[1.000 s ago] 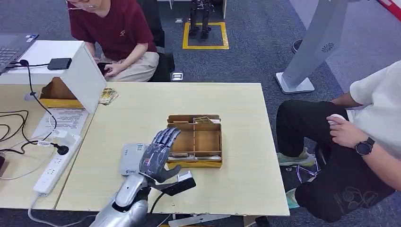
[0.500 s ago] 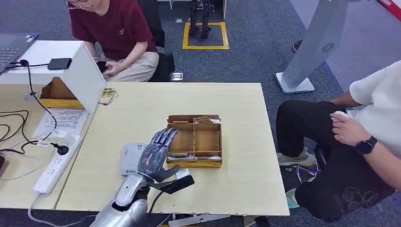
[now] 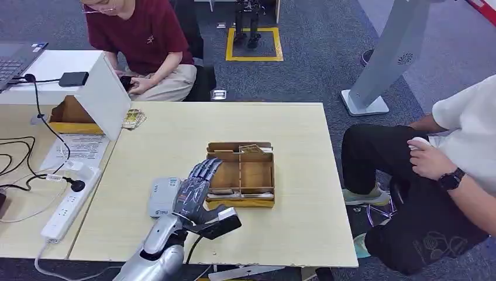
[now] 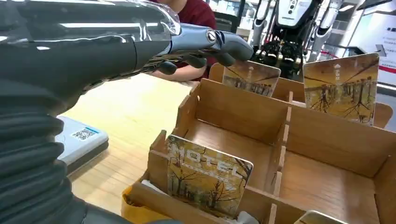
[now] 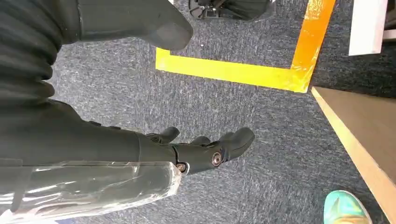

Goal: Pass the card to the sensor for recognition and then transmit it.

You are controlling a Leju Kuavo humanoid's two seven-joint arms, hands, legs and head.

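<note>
Holding upright cards [image 4: 208, 175], wooden organizer [image 3: 241, 174], far slots included

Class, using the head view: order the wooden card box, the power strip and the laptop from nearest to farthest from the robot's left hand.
1. Wooden card box: right beside the left hand, whose fingers reach over its left edge.
2. Power strip: off to the hand's left, on the neighbouring table.
3. Laptop: far corner at upper left, farthest away.
</note>
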